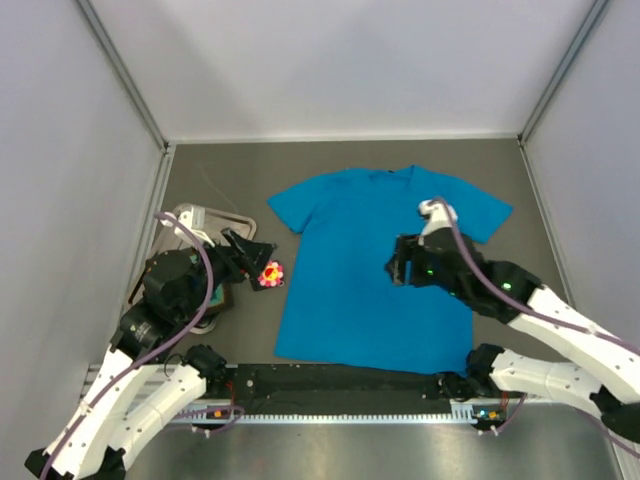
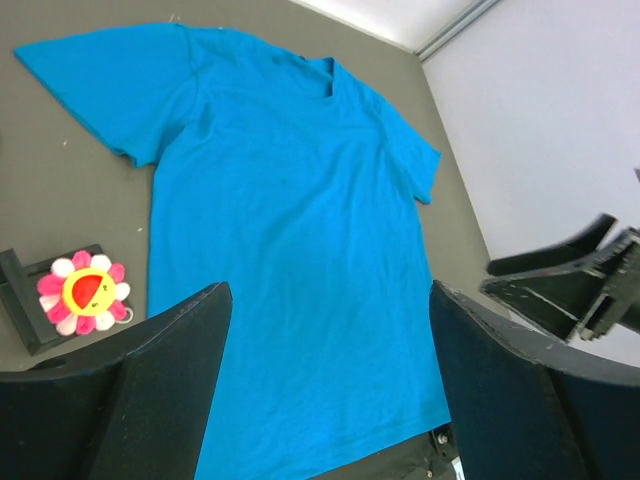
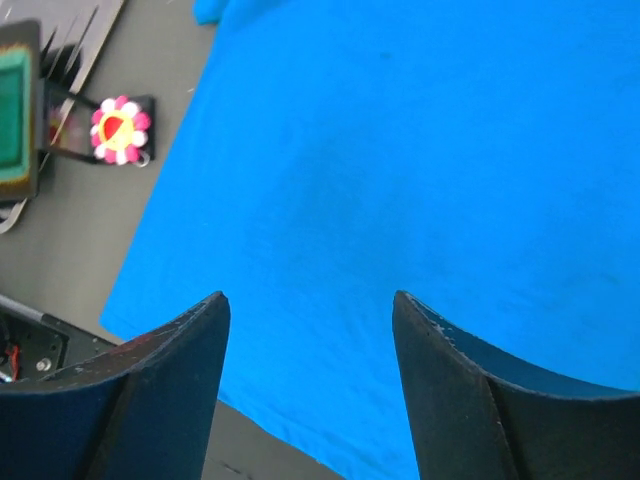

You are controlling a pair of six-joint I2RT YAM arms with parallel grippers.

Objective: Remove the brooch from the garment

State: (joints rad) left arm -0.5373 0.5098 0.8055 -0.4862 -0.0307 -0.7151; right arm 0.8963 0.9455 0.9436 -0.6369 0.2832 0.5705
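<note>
The garment (image 1: pixel 385 270) is a bright blue T-shirt lying flat in the middle of the table, collar toward the back. The brooch (image 1: pixel 271 272), a pink and white flower with a yellow centre, lies off the cloth on the grey table by the shirt's left edge. It rests on a small black piece; it also shows in the wrist views (image 2: pixel 84 291) (image 3: pixel 120 128). My left gripper (image 1: pixel 255 262) is open and empty high above the table, its fingers (image 2: pixel 190 340) framing the shirt's lower part. My right gripper (image 1: pixel 398 266) hangs open and empty over the shirt's middle.
A metal tray (image 1: pixel 195 218) sits at the back left behind my left arm, with a green-topped object (image 3: pixel 18 120) next to it. A black rail (image 1: pixel 340 380) runs along the near edge. My right arm (image 2: pixel 570 290) shows in the left wrist view. Grey walls close in both sides.
</note>
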